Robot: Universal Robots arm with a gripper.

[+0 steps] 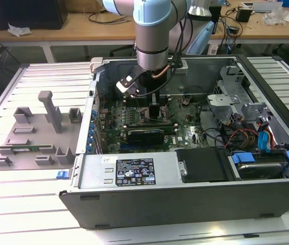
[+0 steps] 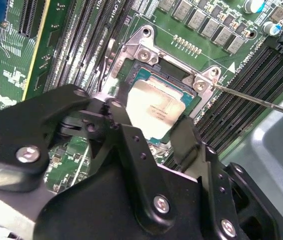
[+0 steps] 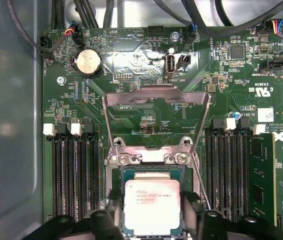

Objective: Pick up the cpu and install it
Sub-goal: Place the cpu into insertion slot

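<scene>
- An open computer case [image 1: 134,199] lies on a slatted table [image 1: 22,214]. We see its green motherboard [image 3: 131,65] from above.
- The single arm [image 1: 152,41] reaches straight down into the case, with the gripper [image 1: 152,109] low over the middle of the board.
- In both wrist views the socket's metal load plate [image 3: 156,97] is swung open and stands clear of the socket [image 3: 151,159].
- The cpu [image 3: 153,207], a pale silver square with a thin green rim, lies flat and level in the socket's opening, directly between the fingertips. We cannot tell whether it is fully seated.
- The chip is close to square, so we see no long axis. It sits squarely in line with the socket frame.
- The two black fingers [image 3: 112,215] are drawn in to just over the chip's width. Each stands just outside one of the two opposite edges that face the banks of memory slots [image 3: 74,170], and we judge that they are not yet gripping the chip.
- In the second wrist view the gripper [image 2: 149,122] straddles the cpu [image 2: 159,107] in the same way, centred on it.
</scene>
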